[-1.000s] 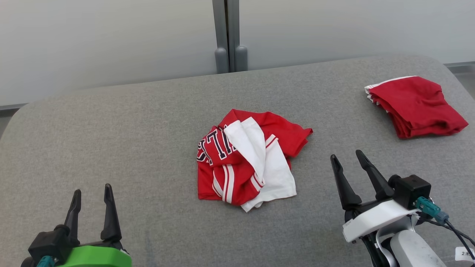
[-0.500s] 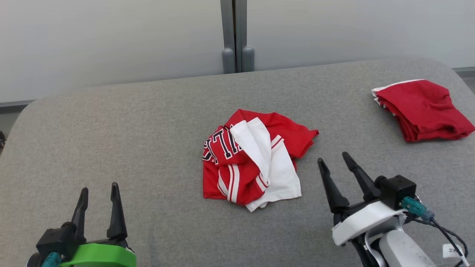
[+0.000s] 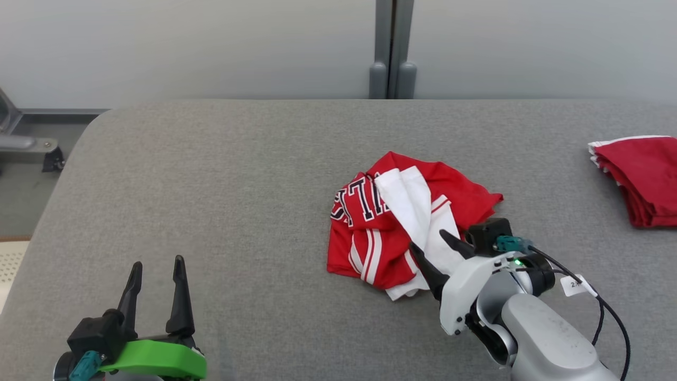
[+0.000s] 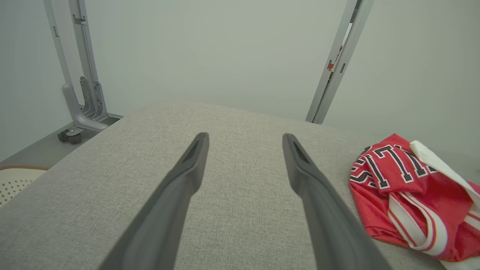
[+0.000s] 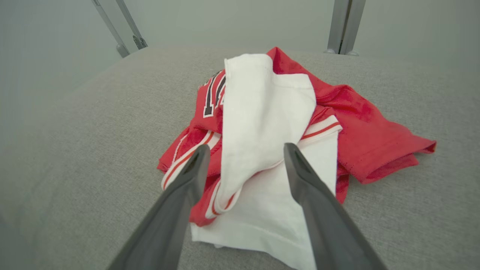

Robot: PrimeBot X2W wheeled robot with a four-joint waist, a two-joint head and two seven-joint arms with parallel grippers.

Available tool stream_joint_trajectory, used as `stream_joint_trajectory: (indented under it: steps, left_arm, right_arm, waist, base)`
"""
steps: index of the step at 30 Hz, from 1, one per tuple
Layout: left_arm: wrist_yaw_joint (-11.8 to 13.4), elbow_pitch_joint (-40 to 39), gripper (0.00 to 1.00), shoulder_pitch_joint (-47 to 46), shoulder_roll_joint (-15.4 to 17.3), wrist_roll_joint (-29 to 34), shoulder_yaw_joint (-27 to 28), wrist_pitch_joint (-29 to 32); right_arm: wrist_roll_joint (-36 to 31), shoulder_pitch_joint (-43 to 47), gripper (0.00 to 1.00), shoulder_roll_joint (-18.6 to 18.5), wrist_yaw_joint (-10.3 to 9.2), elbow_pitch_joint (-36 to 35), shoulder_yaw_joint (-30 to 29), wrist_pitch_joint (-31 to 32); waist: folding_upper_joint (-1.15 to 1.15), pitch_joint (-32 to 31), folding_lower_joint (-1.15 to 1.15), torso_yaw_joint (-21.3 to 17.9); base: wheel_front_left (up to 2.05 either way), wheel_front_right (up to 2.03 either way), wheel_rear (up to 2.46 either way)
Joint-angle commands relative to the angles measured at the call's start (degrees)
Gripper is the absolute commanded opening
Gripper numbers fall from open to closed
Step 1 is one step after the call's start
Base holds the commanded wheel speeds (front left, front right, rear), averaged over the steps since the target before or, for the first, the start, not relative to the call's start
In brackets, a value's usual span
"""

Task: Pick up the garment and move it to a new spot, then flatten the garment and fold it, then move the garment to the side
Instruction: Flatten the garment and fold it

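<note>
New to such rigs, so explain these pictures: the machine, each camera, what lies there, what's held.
A wheeled robot with two arms, each ending in two long dark fingers. One picture looks down from its head; the other two look along each arm's fingers from the wrists. On the grey cloth-covered table lie a crumpled red and white jersey with dark lettering and, far right, a folded red garment. The left fingers stand open over bare cloth. The right fingers are open at the jersey's white part. Nothing is held.
</note>
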Motion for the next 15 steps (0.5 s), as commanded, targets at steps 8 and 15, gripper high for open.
stream_joint_trajectory:
  steps: [8,15]
  left_arm:
    - [-0.66,0.54,1.0,-1.37,-0.38,0.79,0.64,-0.15]
    - [-0.84,0.51,1.0,-1.15,-0.54,0.91,1.37,-0.15]
  right_arm:
    - [0.47,-4.31,0.83,3.02,-0.08,10.47,-2.2,6.45]
    - [0.11,-7.09,0.0,3.39,-0.08,11.96,-4.36,1.79]
  waist:
    - [0.0,1.33,0.0,5.43]
    - [0.0,1.74,0.0,4.86]
  base:
    - [0.0,0.0,0.0]
    - [0.0,0.0,0.0]
